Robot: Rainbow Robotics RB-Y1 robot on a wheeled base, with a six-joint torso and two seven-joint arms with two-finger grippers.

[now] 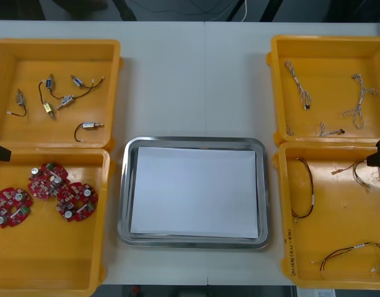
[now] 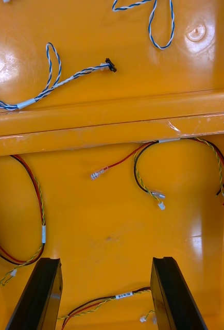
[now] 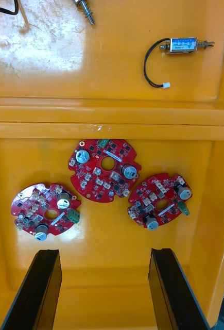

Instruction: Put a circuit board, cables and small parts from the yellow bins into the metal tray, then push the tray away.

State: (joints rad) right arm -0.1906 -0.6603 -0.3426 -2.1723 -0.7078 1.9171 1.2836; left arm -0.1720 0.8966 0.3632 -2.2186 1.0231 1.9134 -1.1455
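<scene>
The left hand [image 3: 104,252] hangs released over the lower-left yellow bin [image 1: 47,260], fingers wide apart. The three round red circuit boards [image 3: 105,169] lie just beyond its fingertips, untouched. The right hand [image 2: 105,260], released as well, hovers above the lower-right yellow bin [image 1: 338,229]. Red and yellow cables [image 2: 43,233] lie on the bin floor ahead of it, one seen between its fingers. The metal tray [image 1: 123,192], white inside, sits mid-frame on the bench [image 1: 177,80].
</scene>
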